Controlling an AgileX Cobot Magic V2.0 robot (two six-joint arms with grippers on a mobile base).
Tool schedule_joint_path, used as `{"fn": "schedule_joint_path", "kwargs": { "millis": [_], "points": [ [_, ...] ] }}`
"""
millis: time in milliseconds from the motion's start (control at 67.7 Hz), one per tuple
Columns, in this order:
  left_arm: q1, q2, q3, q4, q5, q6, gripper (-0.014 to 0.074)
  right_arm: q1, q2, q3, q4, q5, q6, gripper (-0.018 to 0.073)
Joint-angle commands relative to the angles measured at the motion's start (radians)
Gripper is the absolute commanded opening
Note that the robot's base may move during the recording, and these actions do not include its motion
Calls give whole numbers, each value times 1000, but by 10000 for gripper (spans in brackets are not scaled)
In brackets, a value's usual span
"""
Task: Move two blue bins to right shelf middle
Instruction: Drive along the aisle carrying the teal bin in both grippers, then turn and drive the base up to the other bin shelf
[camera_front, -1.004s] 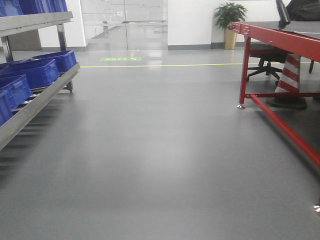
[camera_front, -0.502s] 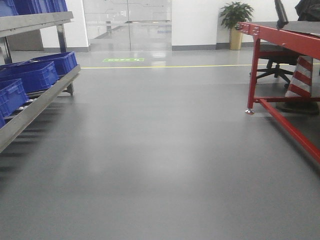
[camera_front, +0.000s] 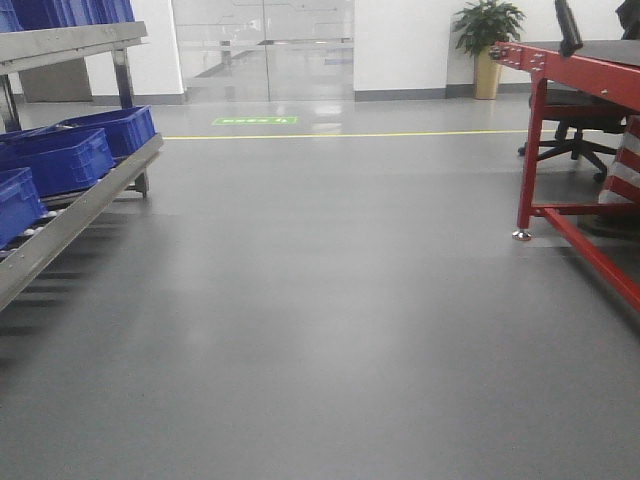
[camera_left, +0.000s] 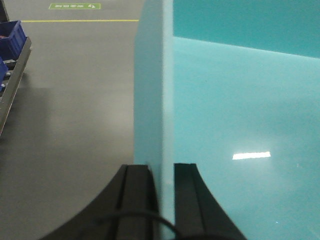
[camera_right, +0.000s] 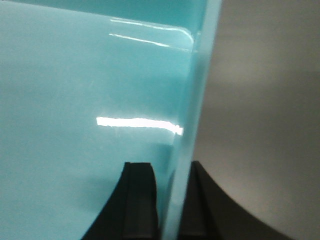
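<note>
Teal in both wrist views, blue by the task: carries 1 bin (camera_left: 225, 100) between 2 arms; pinches its left wall with the left gripper (camera_left: 162, 172), 1 finger inside and 1 outside; pinches the opposite wall with the right gripper (camera_right: 172, 170) the same way, clenched on plastic with no gap showing; takes both walls for 1 bin, though no view shows it whole. Rolls over bare floor (camera_front: 320, 330); puts the red table (camera_front: 580, 70) and the plant (camera_front: 487, 25) further right in the front view than 1 second ago, and the table nearer; reads as advancing with a slight turn to the left. Keeps the shelf (camera_front: 90, 195) with its shelved bins (camera_front: 60, 160) at the left edge. Shows no right shelf yet; means transit, not placement; cannot tell whether this is bin 1 or bin 2; calls for a firm hold on both walls until the middle level comes into view.
</note>
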Motion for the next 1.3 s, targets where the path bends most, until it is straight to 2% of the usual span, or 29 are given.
{"fn": "schedule_joint_path", "kwargs": {
  "millis": [0, 1284],
  "points": [
    [-5, -13, -13, -54, -64, -12, -111, -3, -8, -9, 3, -41, -22, -152],
    [-5, -13, -13, -54, -64, -12, -111, -3, -8, -9, 3, -41, -22, -152]
  ]
}}
